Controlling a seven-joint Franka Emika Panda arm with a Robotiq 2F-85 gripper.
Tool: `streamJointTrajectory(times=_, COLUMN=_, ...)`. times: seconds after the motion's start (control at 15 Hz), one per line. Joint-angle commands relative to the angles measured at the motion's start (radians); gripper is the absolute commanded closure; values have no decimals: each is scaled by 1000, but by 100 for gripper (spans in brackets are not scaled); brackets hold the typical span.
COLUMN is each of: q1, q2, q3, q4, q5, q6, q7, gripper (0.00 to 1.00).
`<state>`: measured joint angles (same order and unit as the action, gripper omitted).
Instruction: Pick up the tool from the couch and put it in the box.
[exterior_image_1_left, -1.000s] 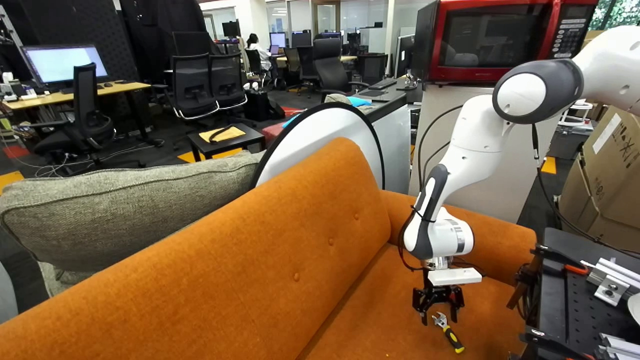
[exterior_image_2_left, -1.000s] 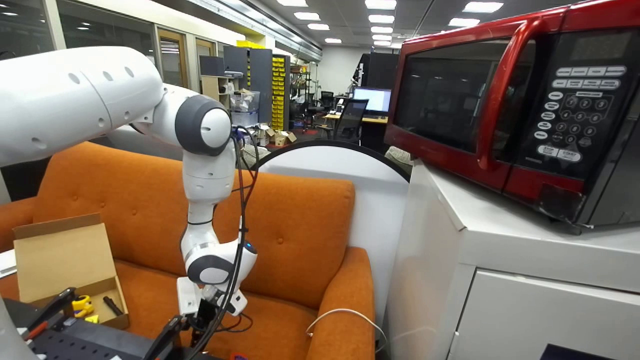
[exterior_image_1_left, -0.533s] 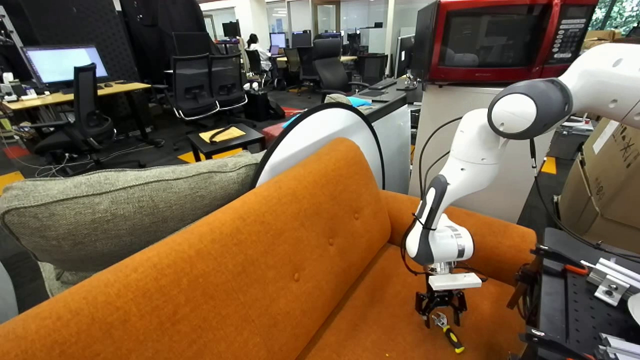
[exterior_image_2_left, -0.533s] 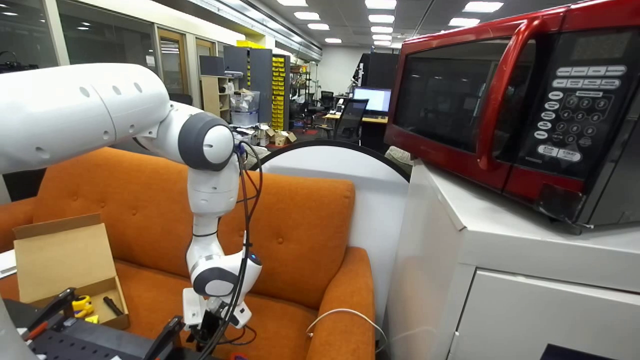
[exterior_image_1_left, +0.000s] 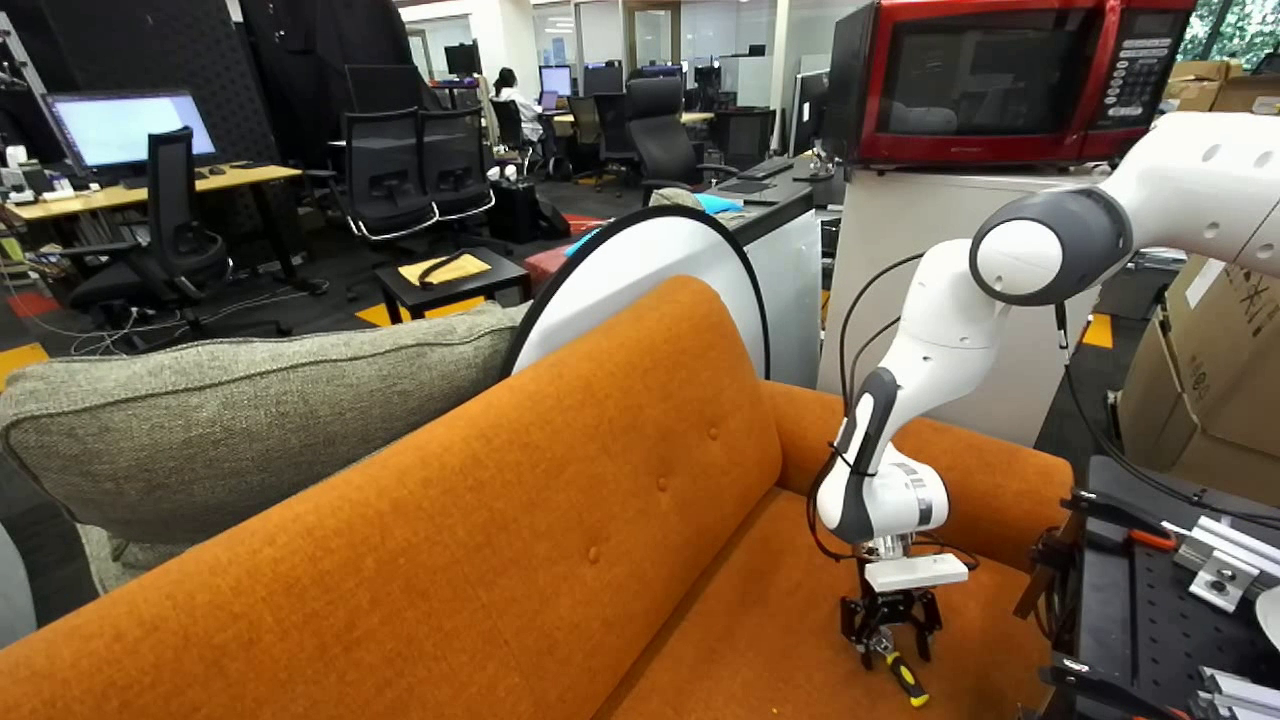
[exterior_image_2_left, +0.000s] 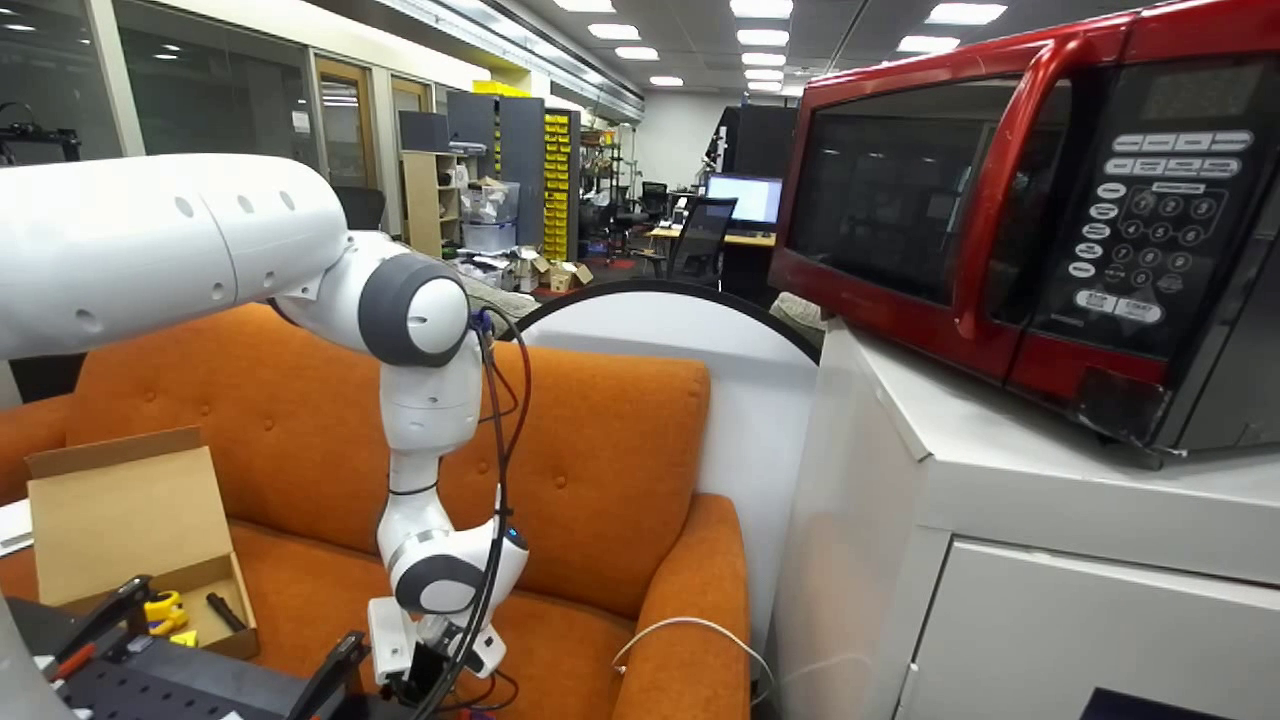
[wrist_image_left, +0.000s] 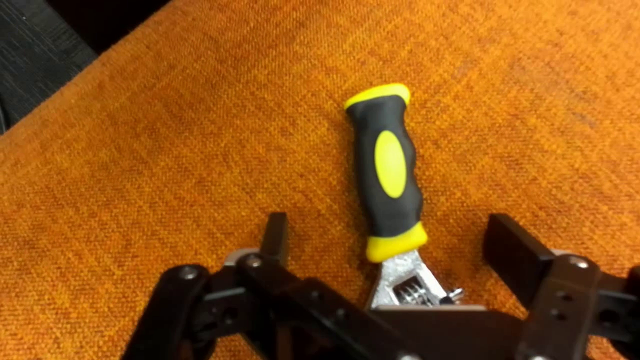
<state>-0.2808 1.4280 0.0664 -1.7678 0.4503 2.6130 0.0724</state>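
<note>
Claw (wrist_image_left: 387, 237) wide, nothing held. The tool (wrist_image_left: 392, 170), an adjustable wrench, lies between my fingers (wrist_image_left: 515, 255) with a gap on each side in the wrist view; the gap to one finger looks a little narrower than to the other. Head end reaches back under my palm, black-and-yellow handle points out ahead, past the fingertips. Long axis is nearly square to my closing line, slightly skewed; the yellow collar, where handle meets steel, sits about in line with the tips in that view. In an exterior view the metal head (exterior_image_1_left: 882, 640) shows between the fingers, one fingertip just beside or over it; contact, and clearance above the fabric, I can't make out. Judgement: step in hand is the grasp, not yet made. This axis suits a straight squeeze, though one finger may meet the wrench first and swing the handle. Under the tool is the couch (wrist_image_left: 175, 200), padded by its look, so I expect give if I press down. Well apart from my claw, along the couch, is the box (exterior_image_2_left: 135, 530), lid raised, in an exterior view; lift and carry remain to be done.
</note>
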Motion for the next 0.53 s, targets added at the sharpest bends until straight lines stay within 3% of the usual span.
streamJointTrajectory(times=0.0, q1=-9, q2=12, q3=0, q4=24, q5=-28, q6=-41, q7=7, gripper=0)
streamJointTrajectory(times=0.07, q1=-8, q2=12, q3=-1, q4=26, q5=-30, q6=-43, q7=8, gripper=8)
streamJointTrajectory(times=0.13, q1=-12, q2=12, q3=0, q4=28, q5=-29, q6=-45, q7=8, gripper=28)
streamJointTrajectory(times=0.47, q1=-19, q2=8, q3=-5, q4=29, q5=-25, q6=-60, q7=4, gripper=61)
